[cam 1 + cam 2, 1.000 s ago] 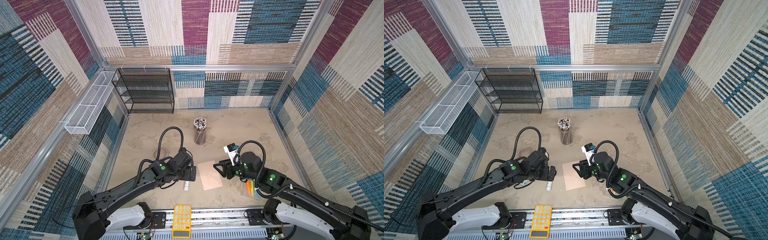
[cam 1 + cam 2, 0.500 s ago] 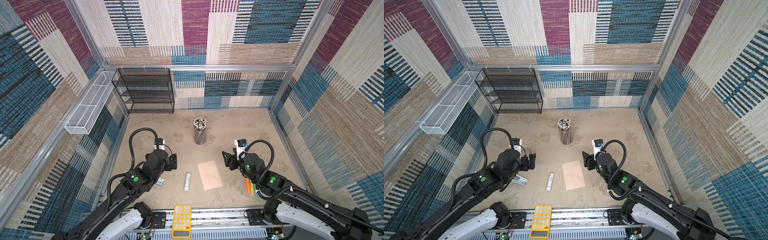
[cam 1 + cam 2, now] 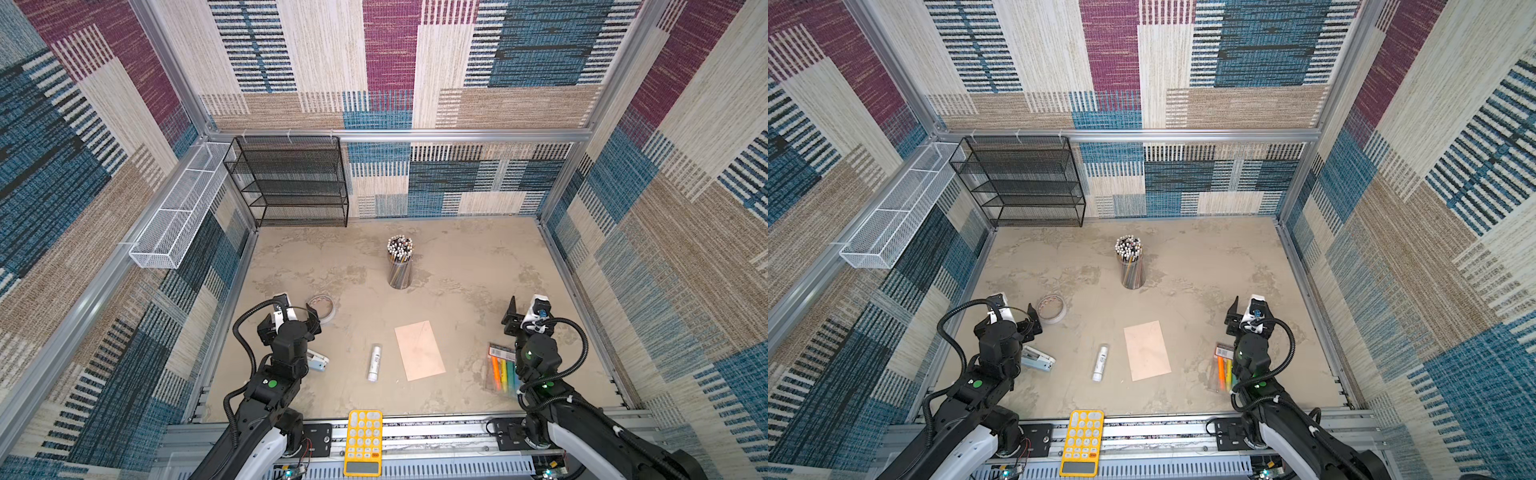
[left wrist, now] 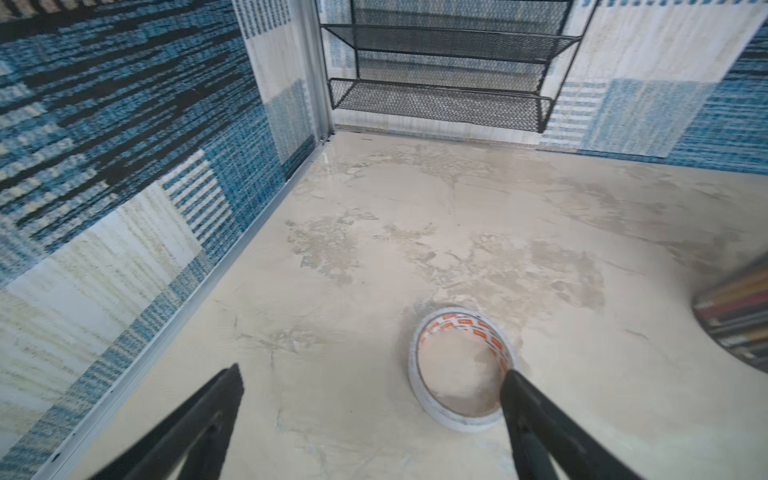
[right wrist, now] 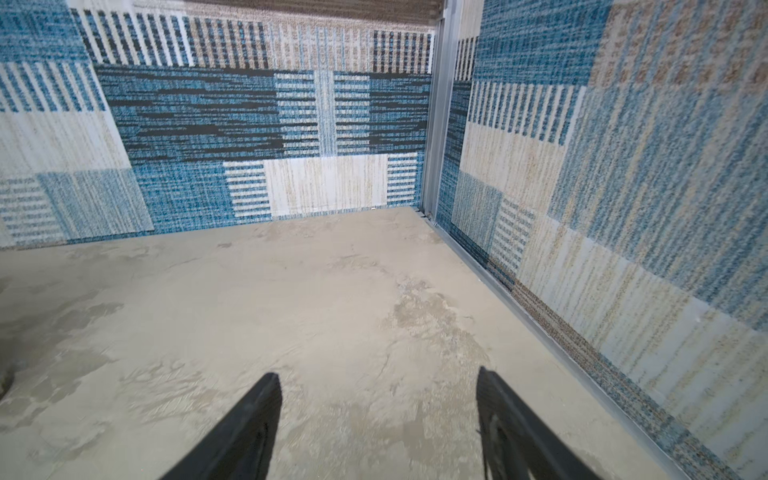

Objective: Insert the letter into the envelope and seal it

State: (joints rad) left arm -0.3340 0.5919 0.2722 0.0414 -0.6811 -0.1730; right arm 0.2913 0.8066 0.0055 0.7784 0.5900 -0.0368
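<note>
Envelope [image 3: 419, 350]: one, lying flat near the middle of the table's [image 3: 457, 257] front edge, clear of both arms
White tube [image 3: 375, 362]: one, just beside it
Tape roll [image 3: 322, 307]: one, near the left edge
Pencil cup [image 3: 400, 266]: one
Left gripper [image 4: 372, 372], right gripper [image 5: 378, 372]: two, jaws spread, empty

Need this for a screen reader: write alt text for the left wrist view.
The open left claw hovers over a beige table, one finger overlapping a roll of tape lying flat. A black mesh shelf stands beyond.
</note>
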